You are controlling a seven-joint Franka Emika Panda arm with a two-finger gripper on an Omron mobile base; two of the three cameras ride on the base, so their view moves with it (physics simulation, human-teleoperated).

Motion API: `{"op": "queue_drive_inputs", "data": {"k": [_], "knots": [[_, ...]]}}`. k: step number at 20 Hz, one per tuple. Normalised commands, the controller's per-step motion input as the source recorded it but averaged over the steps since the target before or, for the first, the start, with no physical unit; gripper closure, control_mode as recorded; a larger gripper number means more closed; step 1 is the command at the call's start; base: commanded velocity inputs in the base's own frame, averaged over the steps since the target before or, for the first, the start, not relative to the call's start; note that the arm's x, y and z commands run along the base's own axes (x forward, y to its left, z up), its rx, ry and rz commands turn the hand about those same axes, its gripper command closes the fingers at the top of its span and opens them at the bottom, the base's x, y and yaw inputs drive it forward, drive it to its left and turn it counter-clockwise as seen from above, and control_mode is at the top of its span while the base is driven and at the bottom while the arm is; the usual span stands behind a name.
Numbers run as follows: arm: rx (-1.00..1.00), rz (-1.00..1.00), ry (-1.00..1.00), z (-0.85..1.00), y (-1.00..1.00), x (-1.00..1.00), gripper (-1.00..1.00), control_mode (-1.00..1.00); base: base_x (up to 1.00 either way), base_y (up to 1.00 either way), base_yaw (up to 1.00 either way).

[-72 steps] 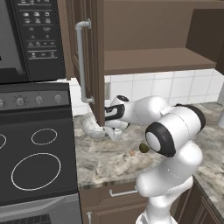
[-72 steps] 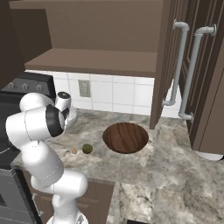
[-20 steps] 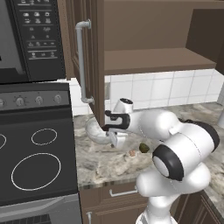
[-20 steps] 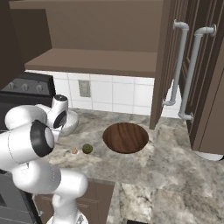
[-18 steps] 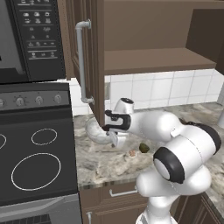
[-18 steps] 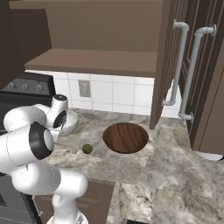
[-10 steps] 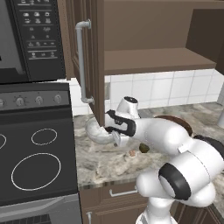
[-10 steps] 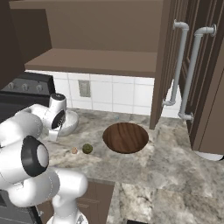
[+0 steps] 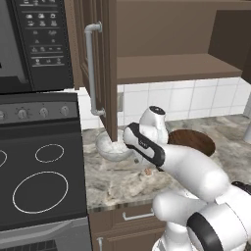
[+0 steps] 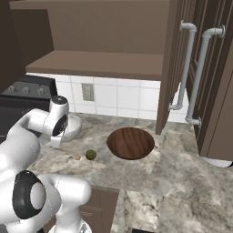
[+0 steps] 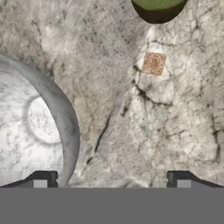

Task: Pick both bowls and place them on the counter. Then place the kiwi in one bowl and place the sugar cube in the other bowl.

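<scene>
Now the grey-white marbled bowl (image 11: 30, 131) sits on the counter (image 11: 175, 122) beside the released, empty hand (image 11: 111, 177). Nearby lie the tan sugar cube (image 11: 153, 63) and olive kiwi (image 11: 158, 8); the brown wooden bowl (image 10: 130, 143) rests apart.

base views: flank arm, share counter (image 10: 150, 177) | hand: close (straight down)

There were 2 bowls on the counter (image 10: 182, 182): 1 wooden bowl (image 10: 130, 143) and 1 marbled bowl (image 9: 112, 147). There was 1 kiwi (image 10: 91, 154), with 1 sugar cube (image 10: 77, 157) at its 9 o'clock in the right base view. The stovetop (image 9: 39, 186) showed 3 white rings.
</scene>
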Motion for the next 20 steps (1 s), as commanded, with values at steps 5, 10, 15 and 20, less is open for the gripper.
{"op": "queue_drive_inputs", "data": {"k": [5, 10, 15, 20], "knots": [[0.0, 0.21, -0.09, 0.33, -0.24, -0.42, -1.0, -1.0, 0.0, 0.0, 0.0], [-0.02, 0.31, -0.12, 0.24, -0.23, -0.52, -1.0, -1.0, 0.0, 0.0, 0.0], [-0.05, 0.34, -0.17, 0.22, -0.3, -0.54, -1.0, -1.0, 0.0, 0.0, 0.0], [-0.08, 0.35, -0.2, 0.22, -0.3, -0.53, -1.0, -1.0, 0.0, 0.0, 0.0]]}}
